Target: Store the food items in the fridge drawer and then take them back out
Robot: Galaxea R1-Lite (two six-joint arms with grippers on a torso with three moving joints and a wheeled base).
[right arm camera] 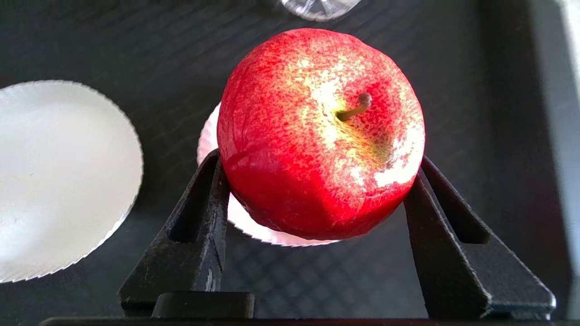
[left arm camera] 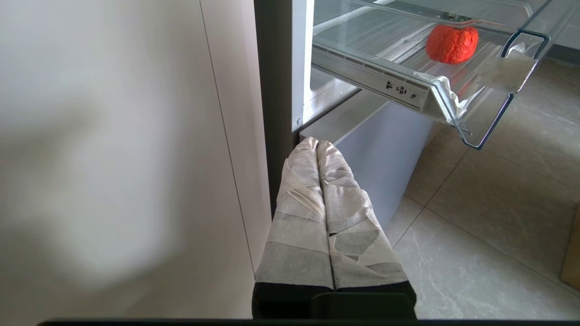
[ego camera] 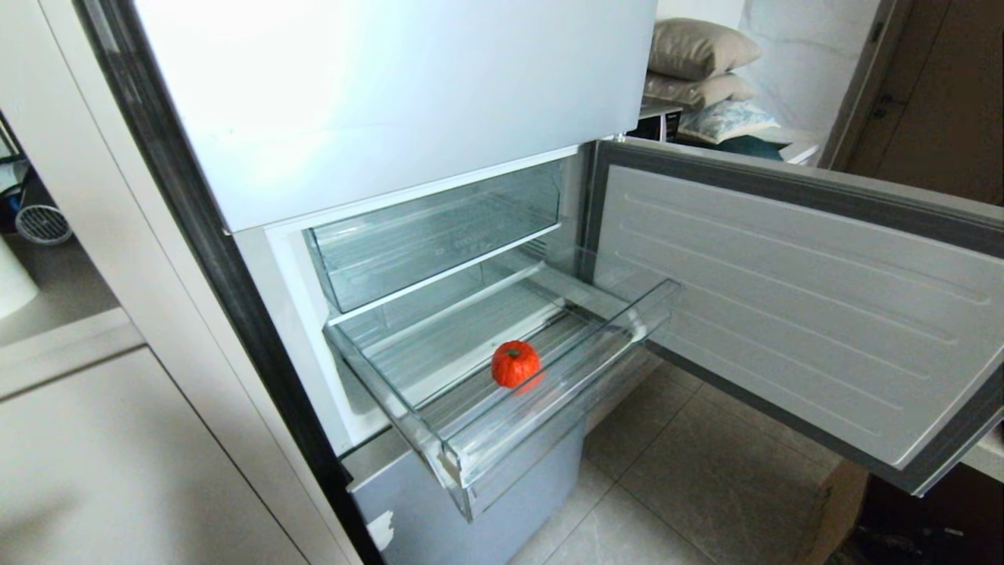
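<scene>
Black right gripper [right arm camera: 319,181] fingers clamp the red apple [right arm camera: 319,131] on both sides

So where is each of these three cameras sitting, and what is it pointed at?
Head view: high on the robot, looking down at the open fridge drawer holding the toy pumpkin; no arm shows.
Left wrist view: beside the fridge, looking forward and down past the left gripper, taped fingers together, at the same drawer and pumpkin.
Right wrist view: looking down on the right gripper clamping a red apple over a paper plate.
</scene>
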